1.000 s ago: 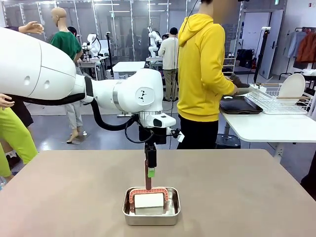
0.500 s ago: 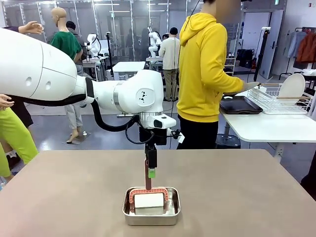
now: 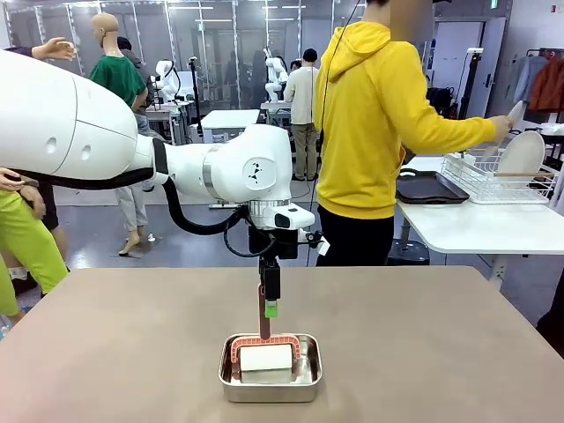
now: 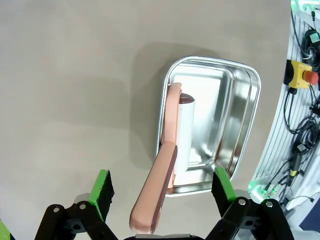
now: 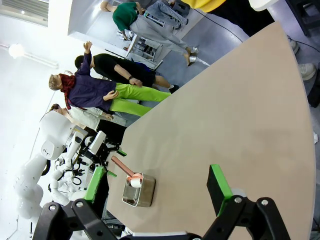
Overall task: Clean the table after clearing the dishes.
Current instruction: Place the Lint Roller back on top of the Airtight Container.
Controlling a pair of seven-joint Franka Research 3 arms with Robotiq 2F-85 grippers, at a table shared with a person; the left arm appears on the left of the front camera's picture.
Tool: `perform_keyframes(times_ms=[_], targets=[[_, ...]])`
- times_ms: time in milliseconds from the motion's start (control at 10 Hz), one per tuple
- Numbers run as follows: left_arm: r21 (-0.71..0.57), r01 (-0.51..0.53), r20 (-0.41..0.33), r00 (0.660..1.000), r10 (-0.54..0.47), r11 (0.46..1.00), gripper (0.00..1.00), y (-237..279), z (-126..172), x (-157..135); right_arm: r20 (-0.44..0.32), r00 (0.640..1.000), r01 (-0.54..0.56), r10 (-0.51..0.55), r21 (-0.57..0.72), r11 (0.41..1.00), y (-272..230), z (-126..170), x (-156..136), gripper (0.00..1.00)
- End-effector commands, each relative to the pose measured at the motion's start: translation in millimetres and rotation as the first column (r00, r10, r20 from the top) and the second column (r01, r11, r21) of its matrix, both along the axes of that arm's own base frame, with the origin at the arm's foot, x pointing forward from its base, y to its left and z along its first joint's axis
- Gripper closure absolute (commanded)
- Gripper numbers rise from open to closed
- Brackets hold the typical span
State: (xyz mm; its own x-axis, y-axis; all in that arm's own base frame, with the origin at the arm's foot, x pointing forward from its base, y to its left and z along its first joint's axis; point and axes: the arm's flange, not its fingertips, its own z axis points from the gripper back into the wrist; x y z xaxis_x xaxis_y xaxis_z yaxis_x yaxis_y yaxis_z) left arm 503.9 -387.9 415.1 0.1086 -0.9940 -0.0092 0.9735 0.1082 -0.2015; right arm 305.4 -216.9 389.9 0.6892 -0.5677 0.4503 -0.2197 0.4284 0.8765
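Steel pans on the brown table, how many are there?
1. A single steel pan sits near the front middle of the table, holding a roller whose pink handle sticks up between the left end effector's open fingers.

Taupe-brown table (image 3: 441,344), silver steel pan (image 3: 270,384), pink-handled white roller (image 3: 267,354), yellow hoodie (image 3: 370,115)

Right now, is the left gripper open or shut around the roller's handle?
Open: the left gripper has its green pads spread wide, clear of the pink handle leaning out of the steel pan.
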Motion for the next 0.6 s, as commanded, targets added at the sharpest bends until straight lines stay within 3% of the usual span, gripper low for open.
perform_keyframes(times_ms=[0, 100, 200, 300, 500], targets=[[-0.142, -0.114, -0.069, 0.992, 0.105, 0.983, 0.0, 10.4, 29.3, 4.1, 0.001, 1.0, -0.008, 0.008, -0.004, 1.0, 0.9, 2.6, -2.7, 0.0], [-0.255, -0.236, -0.162, 0.966, 0.199, 0.938, 0.0, 33.7, 55.7, 4.9, 0.001, 1.0, -0.008, 0.008, -0.004, 1.0, 0.9, 2.6, -2.7, 0.0], [-0.283, -0.335, -0.195, 0.938, 0.288, 0.899, 0.0, 59.4, 73.5, 1.4, 0.001, 1.0, -0.008, 0.008, -0.004, 1.0, 0.9, 2.6, -2.7, 0.0], [-0.365, -0.459, -0.246, 0.887, 0.392, 0.81, 0.0, 91.2, 88.5, -6.5, 0.001, 1.0, -0.008, 0.008, -0.004, 1.0, 0.9, 2.6, -2.7, 0.0], [-0.506, -0.672, -0.4, 0.738, 0.544, 0.541, 0.0, 173.7, 96.5, -37.2, 0.001, 1.0, -0.008, 0.008, -0.004, 1.0, 0.9, 2.6, -2.7, 0.0]])
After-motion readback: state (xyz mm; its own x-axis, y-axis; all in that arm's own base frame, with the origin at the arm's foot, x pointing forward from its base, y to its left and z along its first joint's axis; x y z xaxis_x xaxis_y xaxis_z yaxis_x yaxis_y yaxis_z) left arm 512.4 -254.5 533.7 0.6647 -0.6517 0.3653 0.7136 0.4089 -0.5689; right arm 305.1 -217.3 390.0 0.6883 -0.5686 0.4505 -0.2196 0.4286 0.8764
